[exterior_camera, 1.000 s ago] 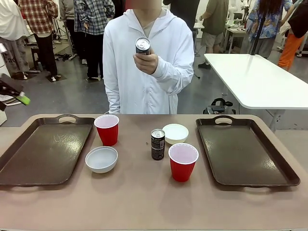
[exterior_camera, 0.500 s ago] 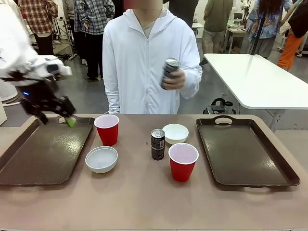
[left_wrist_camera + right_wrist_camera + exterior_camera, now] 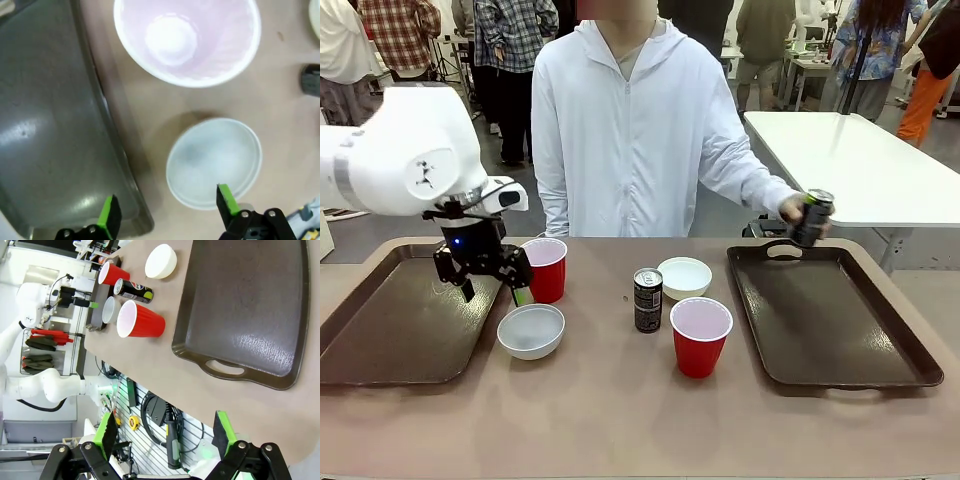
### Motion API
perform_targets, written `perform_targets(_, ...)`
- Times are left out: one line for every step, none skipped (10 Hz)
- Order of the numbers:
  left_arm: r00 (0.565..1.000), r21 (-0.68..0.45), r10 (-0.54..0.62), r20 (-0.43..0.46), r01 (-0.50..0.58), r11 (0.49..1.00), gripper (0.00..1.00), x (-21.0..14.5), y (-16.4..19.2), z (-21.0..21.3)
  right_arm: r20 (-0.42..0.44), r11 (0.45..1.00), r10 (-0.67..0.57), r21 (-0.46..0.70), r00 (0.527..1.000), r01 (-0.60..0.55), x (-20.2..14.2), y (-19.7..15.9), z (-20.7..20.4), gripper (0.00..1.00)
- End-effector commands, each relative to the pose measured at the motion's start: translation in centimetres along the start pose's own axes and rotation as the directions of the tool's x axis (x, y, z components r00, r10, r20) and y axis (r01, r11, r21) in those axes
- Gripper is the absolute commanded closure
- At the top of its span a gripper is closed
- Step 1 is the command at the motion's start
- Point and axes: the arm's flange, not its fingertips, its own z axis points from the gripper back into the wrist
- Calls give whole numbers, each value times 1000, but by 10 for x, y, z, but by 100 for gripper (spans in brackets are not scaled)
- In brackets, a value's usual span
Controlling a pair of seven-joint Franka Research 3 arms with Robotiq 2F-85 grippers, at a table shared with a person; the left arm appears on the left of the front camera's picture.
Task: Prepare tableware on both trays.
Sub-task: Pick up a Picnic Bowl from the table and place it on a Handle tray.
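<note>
The broad tan tabletop (image 3: 620, 420) carries two dark brown rectangular plastic trays with raised rims, the left tray (image 3: 390, 320) on one side and the right tray (image 3: 830, 320) on the other. Across the table stands a person in a white hooded jacket (image 3: 630, 130). The white left arm (image 3: 410, 150) reaches in over the left tray's right rim.

Its left gripper (image 3: 496, 290) hangs with green-padded fingers spread wide and nothing between them. In the wrist view, one finger (image 3: 109, 216) is over the tray's rim and the other is over the near edge of a bowl. The right gripper (image 3: 164, 432) is spread wide and empty too, off the table's near edge beside the right tray's near handle.

On the tabletop between the trays, one red plastic cup (image 3: 546, 268) stands just right of the left gripper, and a second red cup (image 3: 700, 336) stands nearer, toward the right tray. A small round white bowl (image 3: 531, 330) sits near-left, just below the gripper, and the far white bowl (image 3: 685, 277) sits behind the second cup. A small dark drink can (image 3: 648, 299) stands upright in the middle, just left of the far bowl. The person's hand (image 3: 792, 208) holds the second dark can (image 3: 812, 218) tilted above the right tray's far handle.
</note>
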Motion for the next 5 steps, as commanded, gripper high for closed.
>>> perform_targets(999,25,30,24,-31,999,0,6,-3,-13,-2,1000,1,2,1000,-1,0,0,0,0)
perform_targets(999,-6,33,25,-33,999,0,4,-3,-21,-2,1000,1,2,1000,-1,0,0,0,0)
perform_targets(1000,-37,3,-2,-3,999,0,0,-4,-26,-2,1000,1,2,1000,-1,0,0,0,0)
perform_targets(1000,-19,11,-19,-11,1000,0,-6,-8,-28,-2,1000,1,2,1000,-1,0,0,0,0)
perform_targets(999,0,-1,-51,1,1000,0,-11,-9,-30,-2,1000,1,2,1000,-1,0,0,0,0)
